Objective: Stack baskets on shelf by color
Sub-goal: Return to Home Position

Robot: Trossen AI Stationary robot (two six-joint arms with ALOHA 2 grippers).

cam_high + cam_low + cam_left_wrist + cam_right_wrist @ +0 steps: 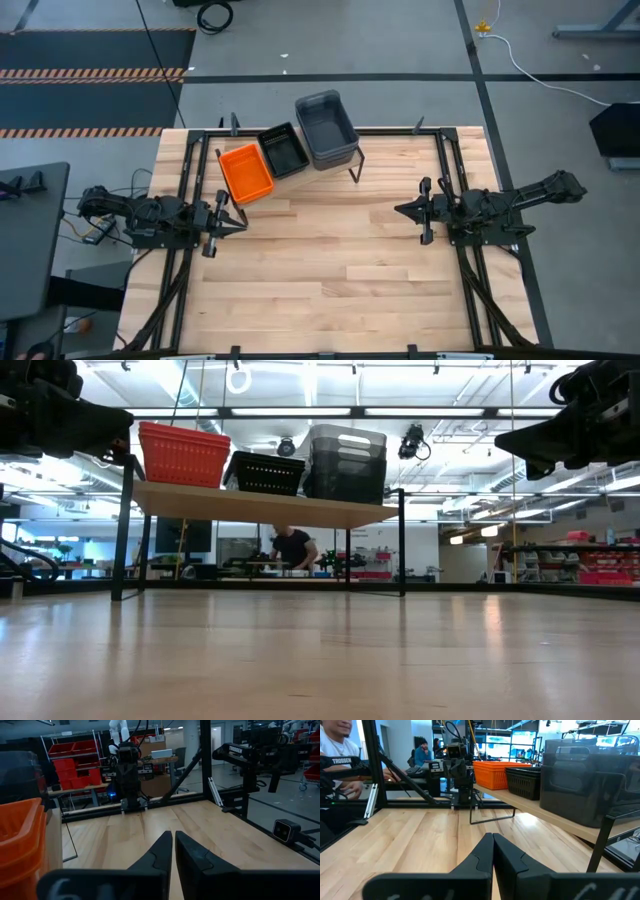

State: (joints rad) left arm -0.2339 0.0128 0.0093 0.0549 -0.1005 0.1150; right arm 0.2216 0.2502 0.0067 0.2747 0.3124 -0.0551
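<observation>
On the light wood shelf (262, 506), near the table's far edge, stand an orange basket stack (245, 171), a black mesh basket stack (283, 150) and a grey basket stack (325, 128), side by side. The low view shows them as orange baskets (183, 454), black baskets (266, 473) and grey baskets (346, 463) resting on the board. My left gripper (240, 220) hovers shut at the table's left side, just near of the orange stack. My right gripper (400, 210) hovers shut at the table's right side, pointing toward the left arm. Neither holds anything.
The shelf stands on thin black legs (402, 542) with open room beneath. A black metal frame (440, 150) runs along the table's edges. The slatted tabletop (330, 260) stretches between the arms. People show beyond the table (293, 548).
</observation>
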